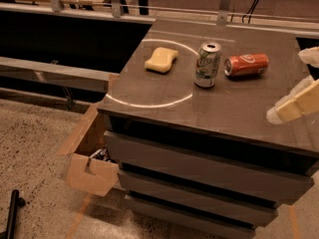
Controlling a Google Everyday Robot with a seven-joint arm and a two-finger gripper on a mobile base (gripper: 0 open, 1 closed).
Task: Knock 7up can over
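Now your claw (295, 103) hangs at the table's (224, 111) right edge, wide open; the 7up can (207, 64) stands upright mid-table, left of it and slightly farther

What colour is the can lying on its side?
Orange-red can, camera view, right of upright 7up can; gripper at right edge.

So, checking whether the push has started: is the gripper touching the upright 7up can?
Apart. The camera view shows the gripper at the far right, with a stretch of bare table between it and the 7up can.
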